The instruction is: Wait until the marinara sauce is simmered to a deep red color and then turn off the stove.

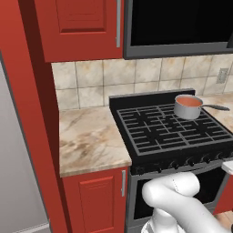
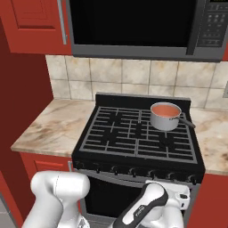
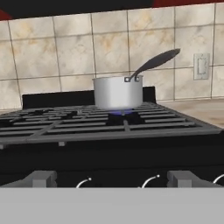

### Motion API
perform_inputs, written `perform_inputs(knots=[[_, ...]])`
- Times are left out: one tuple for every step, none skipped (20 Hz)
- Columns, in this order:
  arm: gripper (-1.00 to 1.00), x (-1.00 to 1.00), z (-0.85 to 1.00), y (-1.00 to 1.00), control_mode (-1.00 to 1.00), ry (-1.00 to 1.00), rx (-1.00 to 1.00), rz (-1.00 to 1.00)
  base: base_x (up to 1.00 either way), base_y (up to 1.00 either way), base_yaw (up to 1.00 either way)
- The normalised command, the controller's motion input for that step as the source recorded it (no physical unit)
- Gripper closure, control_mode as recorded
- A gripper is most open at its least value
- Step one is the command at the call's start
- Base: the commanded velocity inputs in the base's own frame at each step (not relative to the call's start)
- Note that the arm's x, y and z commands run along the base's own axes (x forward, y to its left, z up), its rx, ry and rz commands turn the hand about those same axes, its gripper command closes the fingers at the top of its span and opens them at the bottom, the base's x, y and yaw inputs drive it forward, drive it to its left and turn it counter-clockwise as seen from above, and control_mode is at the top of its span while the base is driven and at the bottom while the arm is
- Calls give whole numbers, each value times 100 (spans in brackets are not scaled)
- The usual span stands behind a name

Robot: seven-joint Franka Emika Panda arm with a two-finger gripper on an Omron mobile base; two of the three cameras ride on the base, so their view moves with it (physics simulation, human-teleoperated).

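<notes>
One saucepan [image 2: 165,118] of orange-red marinara sauce [image 2: 165,110].

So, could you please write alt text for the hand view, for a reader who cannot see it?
A grey metal saucepan sits on a rear burner of a black gas stove, with a small blue flame under it and its dark handle rising to the right. Beige wall tiles and a wall switch stand behind; the gripper's open fingers frame the front knobs.
</notes>
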Motion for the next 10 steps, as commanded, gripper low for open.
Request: perform_inputs(knots=[[-100, 14, -9, -7, -100, -9, 0, 0, 0, 0, 0], [-100, 11, -9, -4, -100, -9, 0, 0, 0, 0, 0], [-100, 11, -9, -4, -100, -9, 0, 0, 0, 0, 0], [-100, 8, -9, -4, -100, -10, 0, 0, 0, 0, 0], [-100, 2, -8, -1, -100, -11, 0, 0, 0, 0, 0], [-100, 0, -5, 0, -100, -13, 0, 0, 0, 0, 0], [-100, 0, -5, 0, -100, -15, 0, 0, 0, 0, 0], [-100, 0, -6, 0, -100, -15, 0, 0, 0, 0, 0], [-100, 0, -5, 0, -100, -18, 0, 0, 0, 0, 0], [-100, 0, -5, 0, -100, -18, 0, 0, 0, 0, 0]])
